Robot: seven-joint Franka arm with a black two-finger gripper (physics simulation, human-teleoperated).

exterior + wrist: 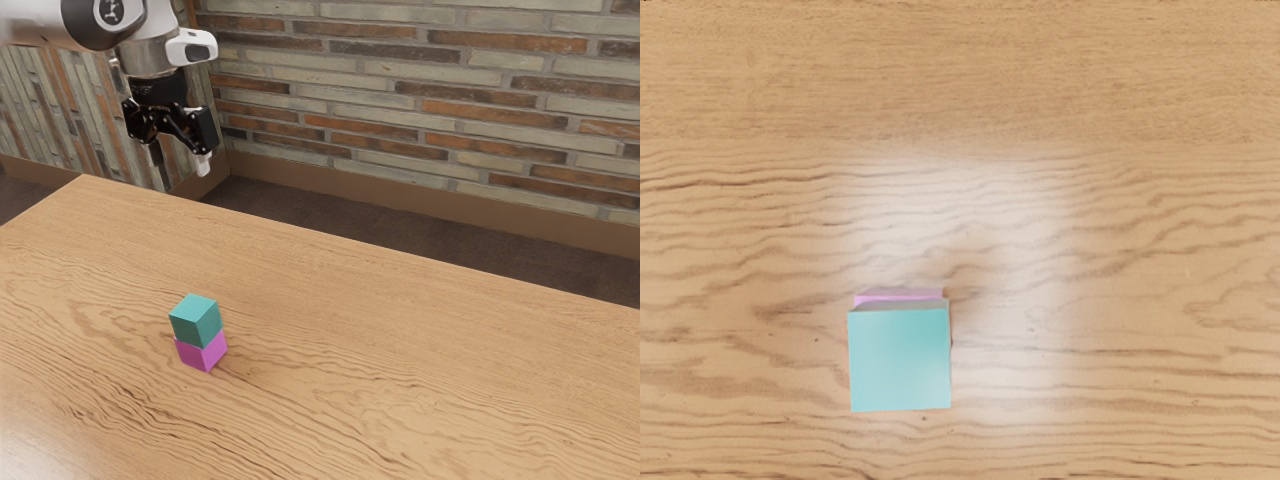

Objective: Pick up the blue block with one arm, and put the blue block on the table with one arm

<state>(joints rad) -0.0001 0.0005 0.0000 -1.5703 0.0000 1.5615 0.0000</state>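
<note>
Because the blue block sits on the pink block, well below the released end effector, centre overhead and clasp the upper one alone.

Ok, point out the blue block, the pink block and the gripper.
Blue block [900,360]: wrist view, its top face.
Pink block [194,355]: exterior view, a side face.
Gripper [183,174]: exterior view, midway between its fingertips.

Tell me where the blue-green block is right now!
Toward the exterior view's left, the blue-green block sits on top of the pink block, which stands on the wooden table.
</note>
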